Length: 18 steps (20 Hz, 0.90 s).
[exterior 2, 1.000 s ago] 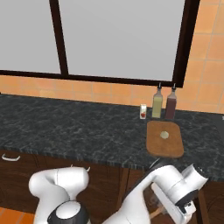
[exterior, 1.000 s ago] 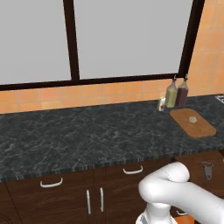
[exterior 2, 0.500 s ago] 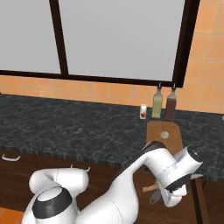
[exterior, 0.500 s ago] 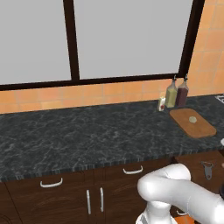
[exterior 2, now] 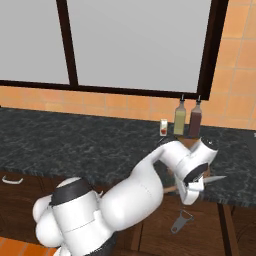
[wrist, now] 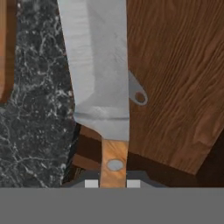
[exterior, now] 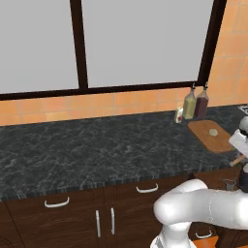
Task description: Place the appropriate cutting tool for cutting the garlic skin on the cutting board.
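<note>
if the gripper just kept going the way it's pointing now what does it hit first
Probably the dark countertop. In the hand view the gripper holds a knife whose blade runs ahead over the stone beside a brown wooden surface. Depth is unclear, so this is uncertain.

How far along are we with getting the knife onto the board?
Pickup looks done: the gripper holds the knife by its wooden handle, blade out in front, at the counter edge. In hand: carrying it up. Left: the cutting board holds the garlic but no knife yet, so placing and releasing remain.
</note>
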Tool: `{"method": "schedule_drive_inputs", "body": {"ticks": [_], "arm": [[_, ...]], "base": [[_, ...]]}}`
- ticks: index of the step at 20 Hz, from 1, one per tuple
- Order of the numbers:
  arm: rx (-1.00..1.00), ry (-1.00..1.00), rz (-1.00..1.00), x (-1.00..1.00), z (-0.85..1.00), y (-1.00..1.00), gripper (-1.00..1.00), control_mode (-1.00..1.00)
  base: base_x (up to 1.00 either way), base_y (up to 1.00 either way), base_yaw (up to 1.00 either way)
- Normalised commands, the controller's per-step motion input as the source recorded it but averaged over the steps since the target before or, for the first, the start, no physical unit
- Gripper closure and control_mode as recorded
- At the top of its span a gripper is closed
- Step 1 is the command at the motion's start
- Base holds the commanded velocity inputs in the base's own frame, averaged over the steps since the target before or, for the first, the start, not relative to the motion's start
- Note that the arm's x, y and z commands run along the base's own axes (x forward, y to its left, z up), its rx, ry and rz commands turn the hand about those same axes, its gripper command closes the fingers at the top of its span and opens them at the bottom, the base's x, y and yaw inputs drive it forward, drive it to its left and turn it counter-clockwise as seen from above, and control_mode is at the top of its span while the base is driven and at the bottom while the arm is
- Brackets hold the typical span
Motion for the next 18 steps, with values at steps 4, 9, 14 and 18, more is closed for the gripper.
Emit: {"method": "schedule_drive_inputs", "body": {"ticks": [4, 9, 14, 18], "arm": [[0.0, 0.08, 0.0, 0.76, 0.15, 0.0, 1.0, -1.0], [0.0, 0.09, -0.02, 0.75, -0.01, 0.0, 1.0, -1.0], [0.0, 0.05, 0.0, 0.66, -0.04, -0.07, 1.0, -1.0], [0.05, 0.0, 0.0, 0.39, -0.14, -0.14, 1.0, -1.0]], "base": [[0.0, 0.0, 0.0], [0.0, 0.0, 0.0], [0.0, 0.0, 0.0], [0.0, 0.0, 0.0]]}}
